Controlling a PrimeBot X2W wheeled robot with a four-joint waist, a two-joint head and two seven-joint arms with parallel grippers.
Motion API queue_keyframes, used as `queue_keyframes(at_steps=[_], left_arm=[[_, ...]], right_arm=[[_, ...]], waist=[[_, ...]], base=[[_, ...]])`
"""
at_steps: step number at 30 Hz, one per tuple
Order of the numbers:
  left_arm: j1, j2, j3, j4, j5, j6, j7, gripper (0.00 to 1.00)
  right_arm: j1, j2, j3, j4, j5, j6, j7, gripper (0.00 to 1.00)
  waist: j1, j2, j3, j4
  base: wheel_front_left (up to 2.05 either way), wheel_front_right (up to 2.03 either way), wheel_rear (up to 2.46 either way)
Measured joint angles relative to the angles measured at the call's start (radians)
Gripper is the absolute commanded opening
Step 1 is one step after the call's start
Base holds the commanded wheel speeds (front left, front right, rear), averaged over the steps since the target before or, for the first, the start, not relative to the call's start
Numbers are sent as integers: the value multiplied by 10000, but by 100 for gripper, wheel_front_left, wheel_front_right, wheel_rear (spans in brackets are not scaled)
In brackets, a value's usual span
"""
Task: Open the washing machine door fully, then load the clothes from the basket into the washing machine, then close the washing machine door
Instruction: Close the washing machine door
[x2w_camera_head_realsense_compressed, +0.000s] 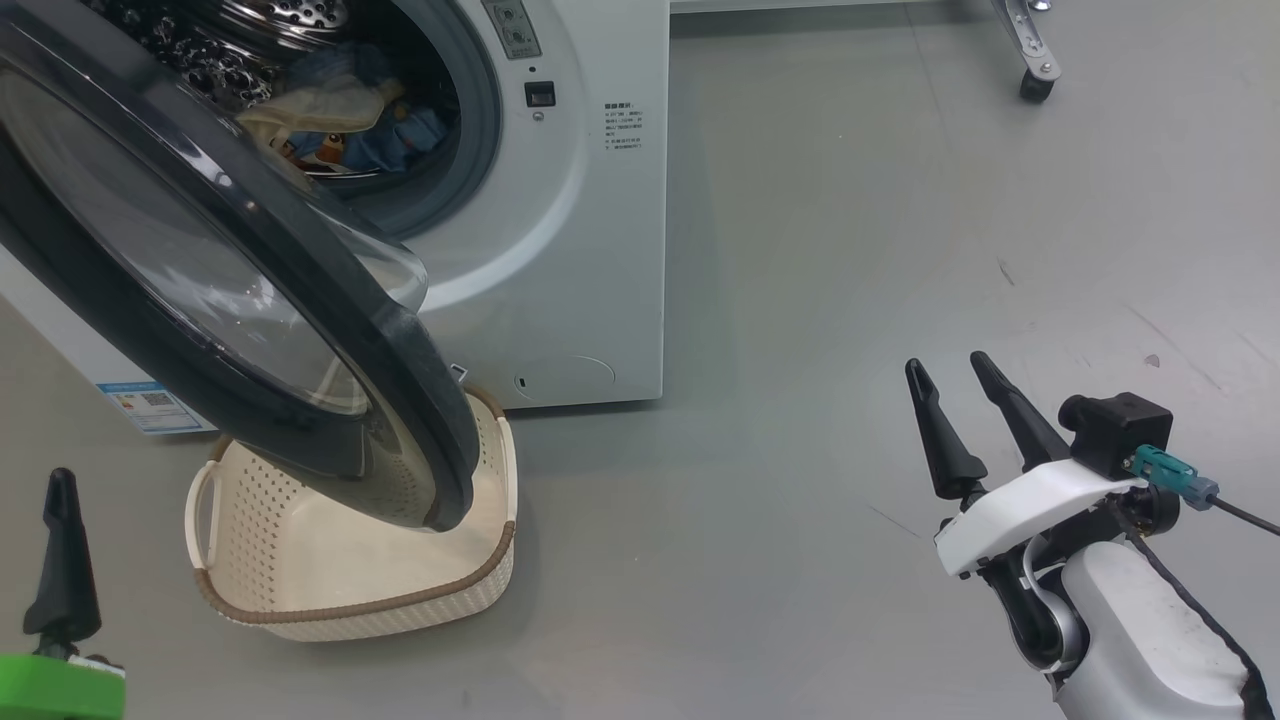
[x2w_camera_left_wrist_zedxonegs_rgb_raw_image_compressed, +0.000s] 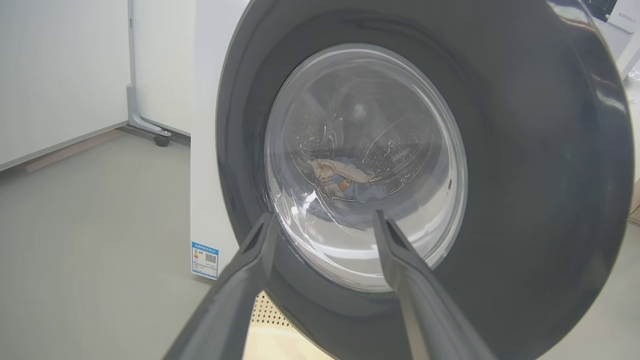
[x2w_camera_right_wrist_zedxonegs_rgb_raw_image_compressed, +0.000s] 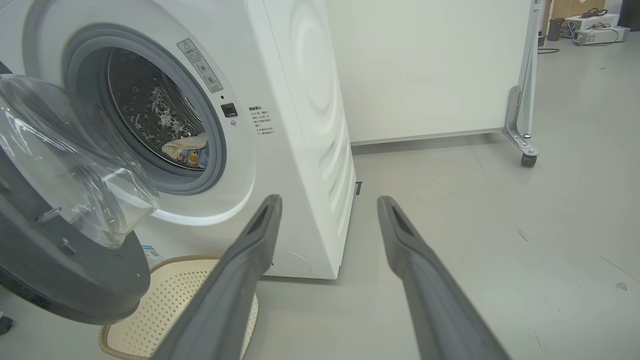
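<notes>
Jaws of the left gripper (x2w_camera_left_wrist_zedxonegs_rgb_raw_image_compressed: 322, 215) are held wide apart, nothing clamped. The washing machine door (x2w_camera_left_wrist_zedxonegs_rgb_raw_image_compressed: 525, 175) is seen straight ahead of its tips, half swung; contact cannot be told. The clothes (x2w_camera_head_realsense_compressed: 340, 120) are seen beyond it, inside the drum of the washing machine (x2w_camera_head_realsense_compressed: 580, 250). The right gripper (x2w_camera_right_wrist_zedxonegs_rgb_raw_image_compressed: 327, 200) is likewise spread and empty, over the floor (x2w_camera_right_wrist_zedxonegs_rgb_raw_image_compressed: 500, 225). The machine is placed ahead and left of it, the basket (x2w_camera_right_wrist_zedxonegs_rgb_raw_image_compressed: 170, 300) lower left, under the door.

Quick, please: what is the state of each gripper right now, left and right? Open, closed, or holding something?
The left gripper: open, holding nothing, facing the washing machine door.
The right gripper: open, holding nothing.
</notes>
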Motion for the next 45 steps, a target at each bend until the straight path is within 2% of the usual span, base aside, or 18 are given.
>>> queue_keyframes(at_steps=[10,19,45], left_arm=[[414,-153,-430,903,1091,0,-1572,100],[418,-376,-717,1505,1371,0,-2441,100],[375,-468,-999,2226,1854,0,-3080,100]], right_arm=[[-1,-8,-128,-159,-180,0,0,100],[0,-29,-230,-209,-370,0,0,100],[41,-21,-251,-219,-510,0,0,100]], waist=[[0,0,24,-76],[0,0,23,-143],[0,0,-70,-96]], base=[[0,0,0],[0,0,0],[0,0,0]])
